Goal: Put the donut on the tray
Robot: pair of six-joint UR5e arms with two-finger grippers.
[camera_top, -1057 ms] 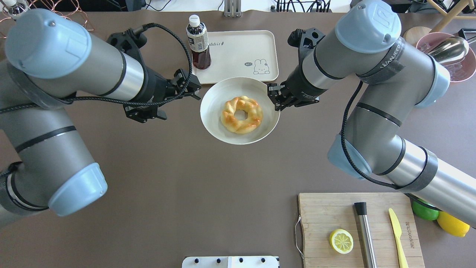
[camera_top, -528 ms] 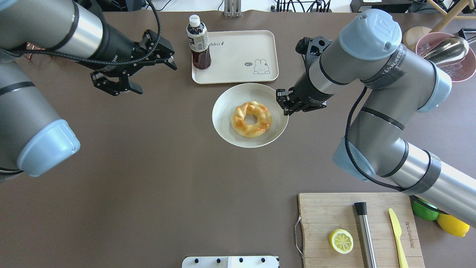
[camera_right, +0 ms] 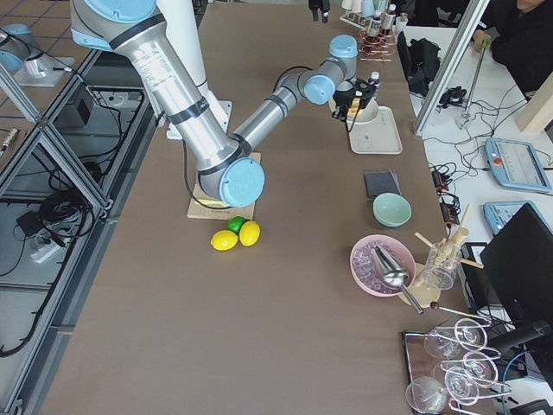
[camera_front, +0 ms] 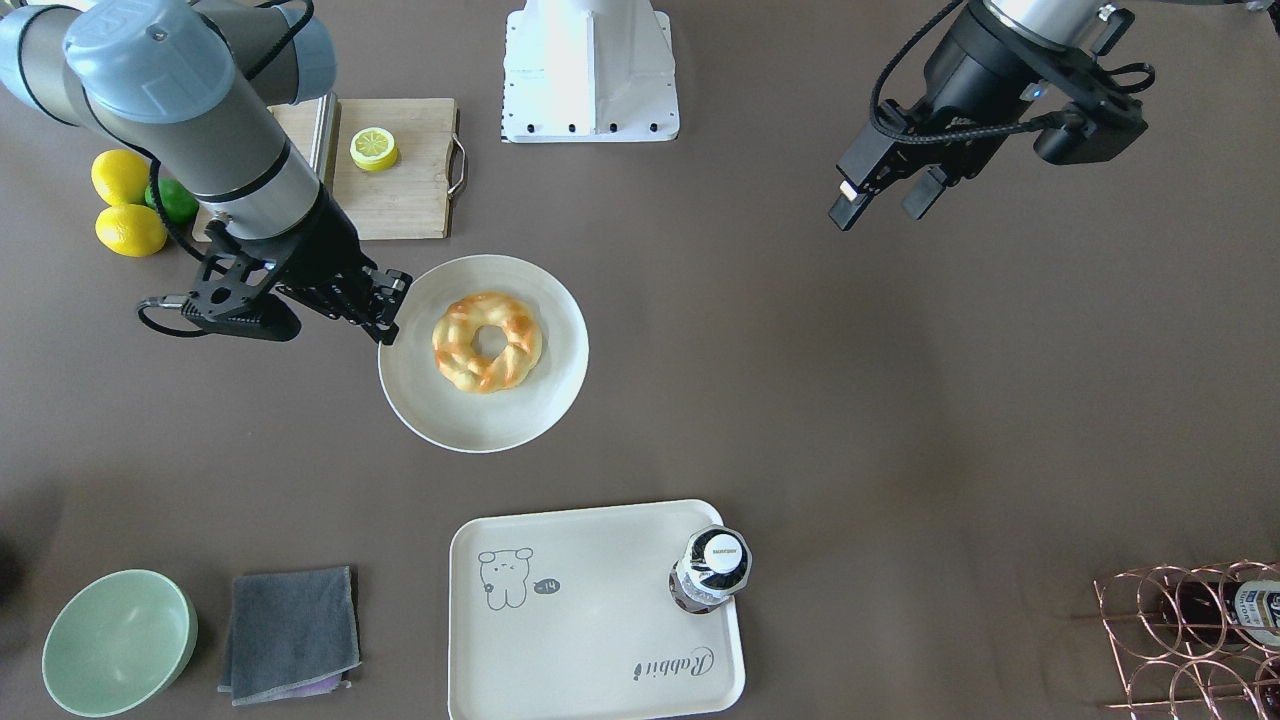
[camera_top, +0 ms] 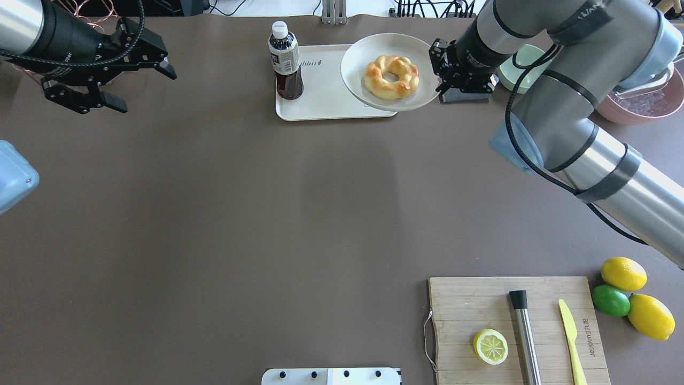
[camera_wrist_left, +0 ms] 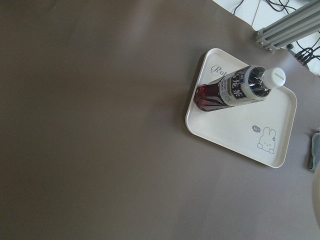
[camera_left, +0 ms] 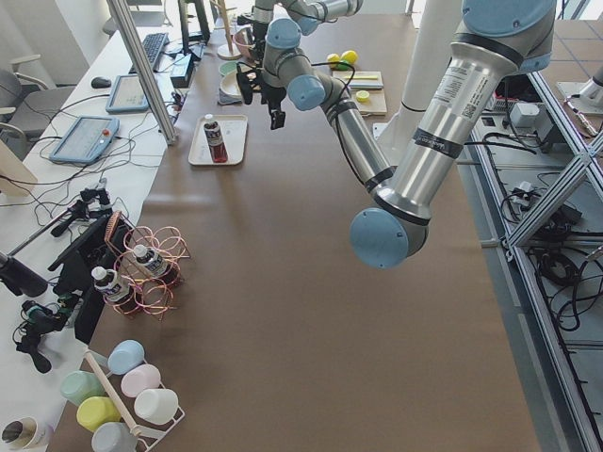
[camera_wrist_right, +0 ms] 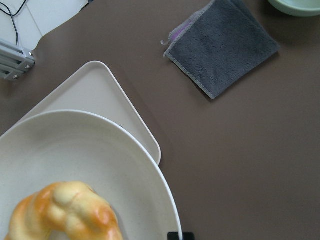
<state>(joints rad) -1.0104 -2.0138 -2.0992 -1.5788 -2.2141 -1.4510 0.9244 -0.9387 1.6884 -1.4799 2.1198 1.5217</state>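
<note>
The donut [camera_top: 391,76], golden with orange-brown patches, lies on a round white plate [camera_top: 355,69]. My right gripper [camera_top: 438,75] is shut on the plate's right rim and holds it in the air close to the cream tray [camera_top: 326,96]. The right wrist view shows the donut [camera_wrist_right: 60,212], the plate [camera_wrist_right: 125,165] and the tray's corner [camera_wrist_right: 100,85]. The front-facing view shows the plate [camera_front: 480,430] apart from the tray [camera_front: 590,610]. My left gripper [camera_top: 151,93] is open and empty at the far left.
A dark drink bottle [camera_top: 286,59] stands on the tray's left part. A green bowl [camera_top: 521,67] and a grey cloth [camera_wrist_right: 222,47] lie right of the tray, with a pink bowl [camera_top: 641,104] beyond. A cutting board [camera_top: 513,326] with a lemon slice is at the near right.
My right gripper has carried the plate with the donut away from the table's middle toward the tray. My left arm has drawn back to the far left.
</note>
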